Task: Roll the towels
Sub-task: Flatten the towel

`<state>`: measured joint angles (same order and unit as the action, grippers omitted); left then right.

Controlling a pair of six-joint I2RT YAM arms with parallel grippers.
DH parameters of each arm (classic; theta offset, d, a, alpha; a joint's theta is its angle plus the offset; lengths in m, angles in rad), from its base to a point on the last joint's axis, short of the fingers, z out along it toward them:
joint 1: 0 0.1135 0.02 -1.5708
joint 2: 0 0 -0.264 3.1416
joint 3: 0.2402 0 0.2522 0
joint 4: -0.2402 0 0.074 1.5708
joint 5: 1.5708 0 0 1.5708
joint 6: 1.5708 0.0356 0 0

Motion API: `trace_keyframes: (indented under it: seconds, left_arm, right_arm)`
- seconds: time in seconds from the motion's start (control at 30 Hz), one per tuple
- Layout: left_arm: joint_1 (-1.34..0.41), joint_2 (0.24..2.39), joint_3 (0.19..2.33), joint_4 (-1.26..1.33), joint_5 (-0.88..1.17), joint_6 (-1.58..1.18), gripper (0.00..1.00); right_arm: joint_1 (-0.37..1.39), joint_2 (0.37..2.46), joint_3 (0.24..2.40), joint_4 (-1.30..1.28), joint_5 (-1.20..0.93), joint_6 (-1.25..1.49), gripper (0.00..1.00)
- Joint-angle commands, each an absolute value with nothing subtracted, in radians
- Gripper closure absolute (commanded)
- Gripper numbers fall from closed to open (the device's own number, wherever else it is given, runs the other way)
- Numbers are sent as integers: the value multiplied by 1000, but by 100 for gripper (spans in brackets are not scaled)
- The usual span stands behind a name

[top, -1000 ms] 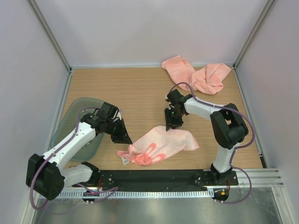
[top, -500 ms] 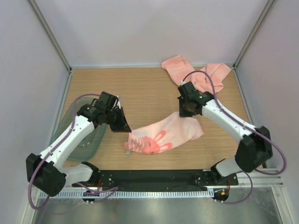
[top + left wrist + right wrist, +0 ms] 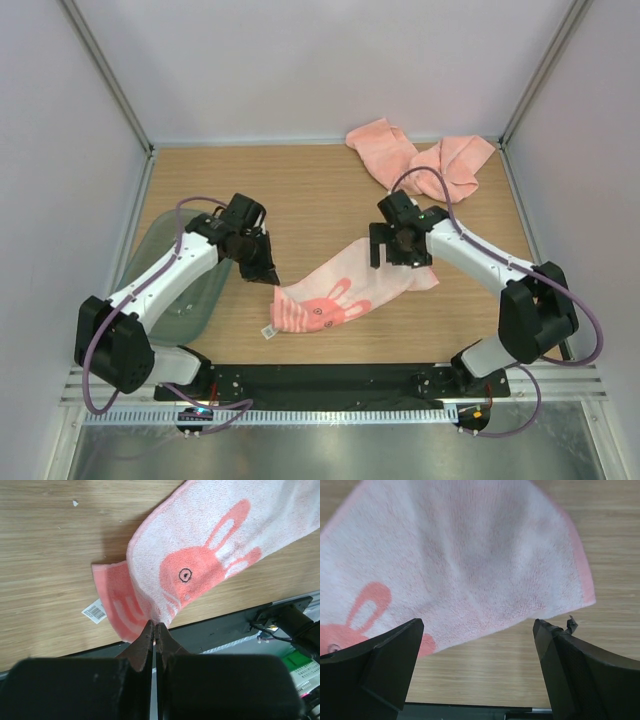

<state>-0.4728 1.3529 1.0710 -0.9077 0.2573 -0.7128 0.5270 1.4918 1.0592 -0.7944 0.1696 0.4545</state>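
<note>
the right fingers (image 3: 385, 655) had just let go and stood wide over the rabbit-print towel (image 3: 345, 293) — it lay stretched flat on the worktop (image 3: 320, 190) beside the tray (image 3: 195, 300), one corner pinched in the left fingers (image 3: 146, 642) — seemingly ready to roll.

Translucent grey-green tray (image 3: 190, 302), left side, wooden tabletop (image 3: 320, 190)

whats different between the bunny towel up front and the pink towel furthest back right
The bunny towel lies stretched out; the back-right towel sits bunched up. The bunny towel shows a pale face with a rabbit print; the back-right towel looks plain salmon. The left gripper pinches the bunny towel's edge; nothing grips the back-right towel. Both are pink terry, neither rolled.
</note>
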Motion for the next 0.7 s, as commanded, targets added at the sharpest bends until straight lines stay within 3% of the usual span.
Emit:
trace_keyframes:
  seconds: [0.0,0.37,0.57,0.67]
  left_arm:
    - [-469,1344,1083,-916,216,-680,100]
    - [-466,1341,1063,-931,190,-657,100]
    - [-460,1338,1046,-919,193,-652,100]
    - [-454,1348,1039,-916,198,-647,100]
  right_arm:
    - [451,1543,1209,-715,138,465,0]
    - [336,1954,1554,-727,32,403,2]
    - [333,2028,1508,-703,28,390,8]
    - [331,2029,1477,-696,26,390,16]
